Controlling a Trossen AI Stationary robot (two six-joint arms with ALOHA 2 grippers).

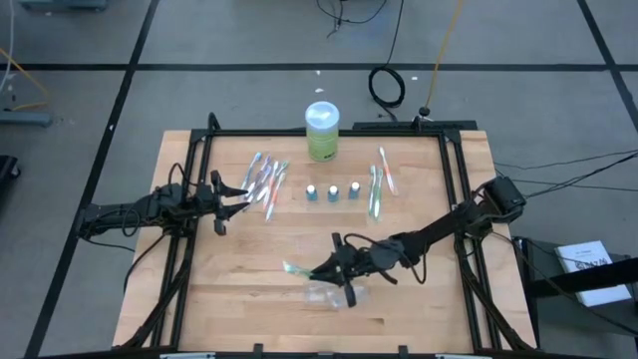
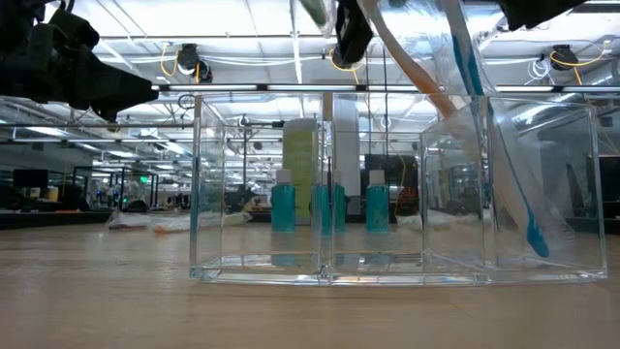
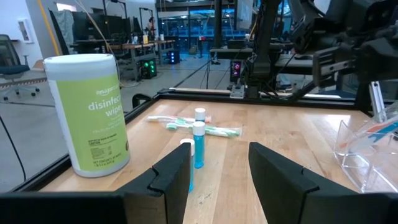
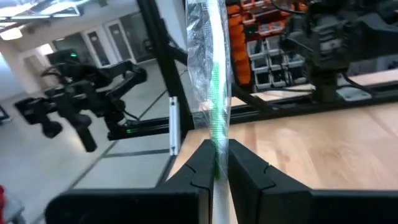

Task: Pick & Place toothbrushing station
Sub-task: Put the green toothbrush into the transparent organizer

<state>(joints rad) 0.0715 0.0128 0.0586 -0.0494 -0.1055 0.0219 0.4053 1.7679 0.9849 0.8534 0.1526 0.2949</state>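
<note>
Jaws of the right gripper (image 4: 216,163), clamped on a wrapped green toothbrush (image 4: 214,118), should be lowered steadily over the clear organizer (image 1: 337,295) at six o'clock.

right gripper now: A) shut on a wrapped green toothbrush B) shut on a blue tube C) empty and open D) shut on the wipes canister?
A: in the right wrist view the right gripper has its fingers closed on a wrapped green toothbrush, and the high view puts it over the clear organizer near the table's front edge, with the three tubes standing untouched.
</note>
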